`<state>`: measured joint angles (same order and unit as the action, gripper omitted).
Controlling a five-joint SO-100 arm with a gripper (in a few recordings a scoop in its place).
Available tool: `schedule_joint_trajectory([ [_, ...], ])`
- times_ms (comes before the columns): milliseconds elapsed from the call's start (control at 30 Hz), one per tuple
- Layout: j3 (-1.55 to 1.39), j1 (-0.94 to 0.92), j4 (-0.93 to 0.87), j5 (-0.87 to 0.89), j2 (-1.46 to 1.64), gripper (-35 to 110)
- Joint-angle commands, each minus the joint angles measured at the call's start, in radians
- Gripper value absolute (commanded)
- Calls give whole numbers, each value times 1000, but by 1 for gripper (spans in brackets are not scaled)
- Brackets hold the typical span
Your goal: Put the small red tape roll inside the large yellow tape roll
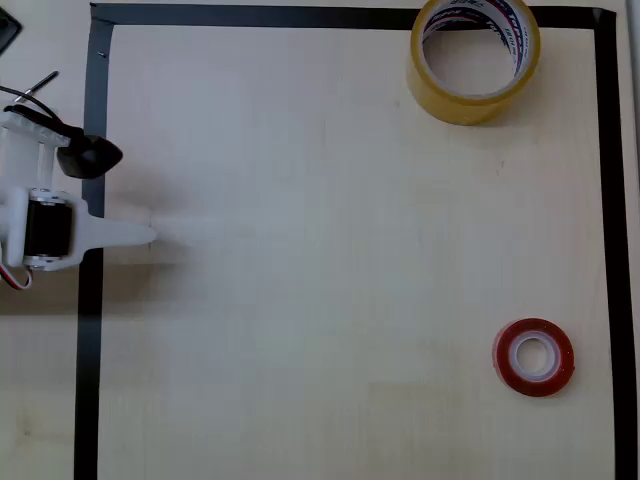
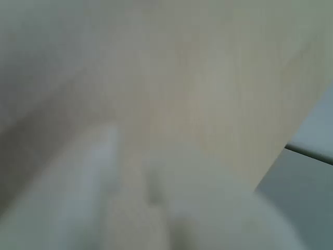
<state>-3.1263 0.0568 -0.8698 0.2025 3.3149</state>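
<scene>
The small red tape roll point(image 1: 533, 356) lies flat at the lower right of the wooden board, its white core facing up. At the upper right corner stands the large yellow tape roll point(image 1: 474, 57), hole upward, with red and blue print on its inner core. My white gripper point(image 1: 143, 236) is far off at the left edge, pointing right across the black border tape. Its fingers come together into one narrow tip with nothing held. In the wrist view the gripper point(image 2: 143, 172) is a blurred pale shape low in the picture, with a pale, board-coloured strip between the fingers.
A black tape border point(image 1: 90, 300) frames the pale wooden board point(image 1: 330, 250). The arm's motor body point(image 1: 45, 225) and a black part point(image 1: 90, 157) sit at the left edge. A wide stretch of bare board separates the gripper from both rolls.
</scene>
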Motion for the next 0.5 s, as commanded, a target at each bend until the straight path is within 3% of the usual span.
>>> schedule_joint_trajectory([
  [0, 11, 2, -5, 6, 21, 0],
  [467, 17, 3, 15, 5, 21, 0],
])
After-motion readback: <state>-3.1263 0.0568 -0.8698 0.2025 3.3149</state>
